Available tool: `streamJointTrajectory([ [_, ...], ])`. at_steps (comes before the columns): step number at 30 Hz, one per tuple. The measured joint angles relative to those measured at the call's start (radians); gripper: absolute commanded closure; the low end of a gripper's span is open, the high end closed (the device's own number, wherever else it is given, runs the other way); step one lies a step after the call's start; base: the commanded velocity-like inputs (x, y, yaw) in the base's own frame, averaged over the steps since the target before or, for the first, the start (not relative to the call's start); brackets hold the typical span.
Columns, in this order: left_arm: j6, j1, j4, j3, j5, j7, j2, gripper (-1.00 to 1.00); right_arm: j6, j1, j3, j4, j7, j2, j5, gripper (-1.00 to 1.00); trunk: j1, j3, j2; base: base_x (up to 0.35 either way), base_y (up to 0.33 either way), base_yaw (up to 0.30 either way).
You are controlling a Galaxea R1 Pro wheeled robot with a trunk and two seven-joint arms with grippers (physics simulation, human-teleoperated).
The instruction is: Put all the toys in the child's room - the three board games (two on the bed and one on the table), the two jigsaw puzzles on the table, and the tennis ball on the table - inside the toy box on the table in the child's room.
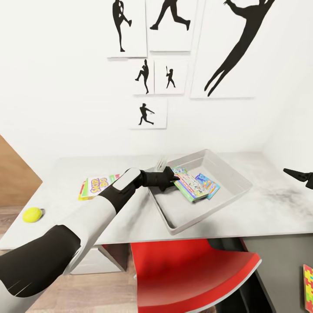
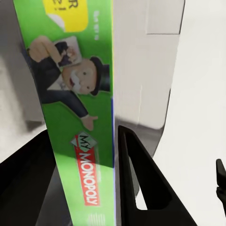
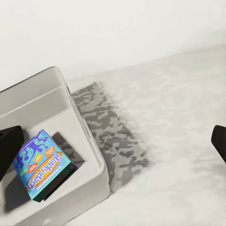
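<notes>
Pinching the green game by its edge, your left fingers hold it inside the toy box, long axis running 10 to 4 o'clock, just left of the blue game. Open tabletop lies at 3 o'clock. Whether your right fingers are spread, you cannot tell.

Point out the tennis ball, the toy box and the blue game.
Tennis ball [image 1: 32, 214]: head view, its middle.
Toy box [image 1: 237, 192]: head view, near right rim.
Blue game [image 3: 41, 162]: right wrist view, printed cover.
</notes>
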State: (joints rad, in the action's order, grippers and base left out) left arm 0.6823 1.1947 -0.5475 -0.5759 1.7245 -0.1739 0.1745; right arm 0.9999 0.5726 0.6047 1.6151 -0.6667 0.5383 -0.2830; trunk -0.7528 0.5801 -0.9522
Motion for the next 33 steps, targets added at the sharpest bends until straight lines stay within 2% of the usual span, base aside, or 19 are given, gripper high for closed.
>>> streamJointTrajectory([
  [24,0.0,-0.001,0.005,-0.001,0.0,0.0,0.0,1.0,0.0,0.0,0.0,0.0,0.0,0.0,0.0,-1.0,0.0,0.038,0.0,0.0,0.0,0.004],
  [33,-0.001,-0.001,0.005,0.0,0.0,0.0,0.0,1.0,0.0,0.0,0.0,0.0,0.0,0.0,0.0,-1.0,0.0,0.042,0.0,0.0,0.0,0.01],
])
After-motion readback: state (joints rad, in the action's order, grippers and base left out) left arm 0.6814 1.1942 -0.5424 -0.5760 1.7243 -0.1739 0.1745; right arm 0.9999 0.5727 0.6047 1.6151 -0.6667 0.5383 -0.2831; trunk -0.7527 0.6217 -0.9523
